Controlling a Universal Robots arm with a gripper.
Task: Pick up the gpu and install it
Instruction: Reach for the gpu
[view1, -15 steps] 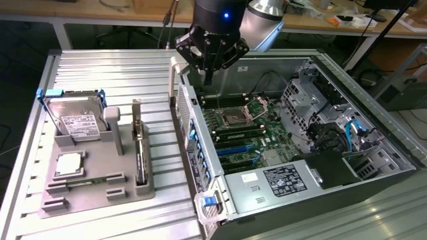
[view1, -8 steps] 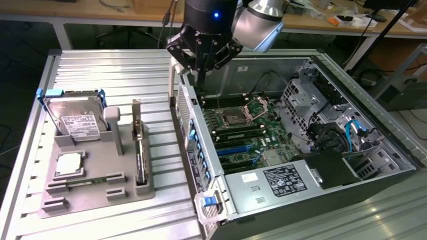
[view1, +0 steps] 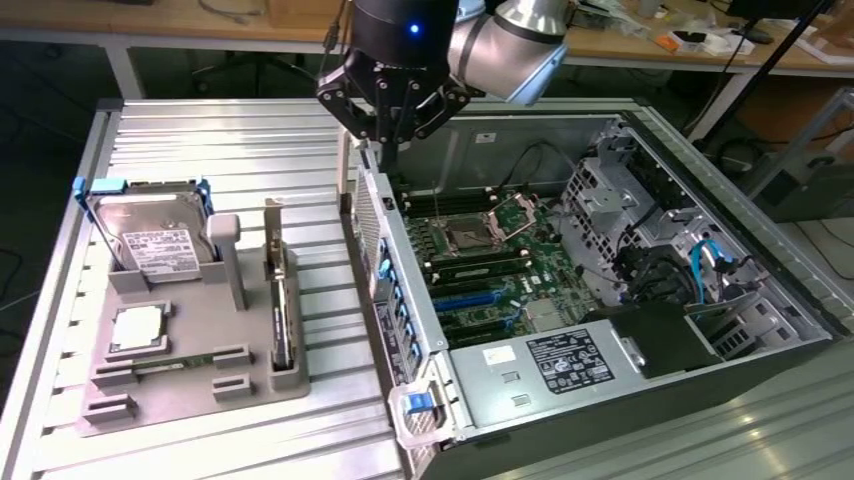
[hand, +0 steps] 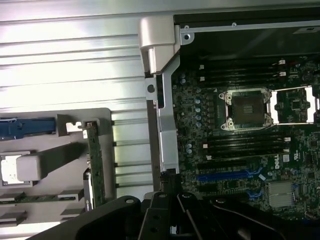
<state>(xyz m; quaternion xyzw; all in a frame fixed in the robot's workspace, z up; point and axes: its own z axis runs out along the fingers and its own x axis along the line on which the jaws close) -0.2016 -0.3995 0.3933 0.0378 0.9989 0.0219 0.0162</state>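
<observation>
Grey plastic holder (view1: 200, 385) is sitting on the metal table (view1: 200, 140), off to one side of the gripper (view1: 394, 138) and lower down. It is holding a silver hard drive (view1: 154, 235), a square chip (view1: 138, 328), a thin memory stick (view1: 174, 364) and the gpu (view1: 276, 300), which is standing on its edge in the slot nearest the gripper. The gripper is hanging squeezed shut, holding nothing, right above the back wall (view1: 376, 235) of the open computer case (view1: 747, 350). That wall is standing between the gpu and the big board (view1: 481, 270) lying inside the case.
</observation>
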